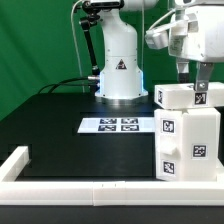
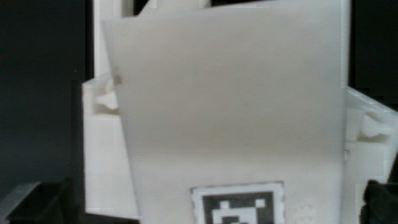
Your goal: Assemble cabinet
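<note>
The cabinet [image 1: 188, 140] stands at the lower right of the exterior view on the black surface [image 1: 60, 125], a tall white body with tags on its faces and a smaller white block [image 1: 178, 97] sitting on its upper part, tilted slightly and not yet flush, as far as I can judge. In my wrist view a broad white panel [image 2: 222, 110] fills most of the frame, with a tag at the lower middle and small pegs at its sides. My end effector [image 1: 199, 88] hangs at the upper right, right at that top block; I cannot tell whether my fingers grip it or merely flank it. I judge the main body assembled and the top piece being seated. Beyond lie the marker board [image 1: 118, 125] at centre and the white rail [image 1: 70, 187] along the bottom.
</note>
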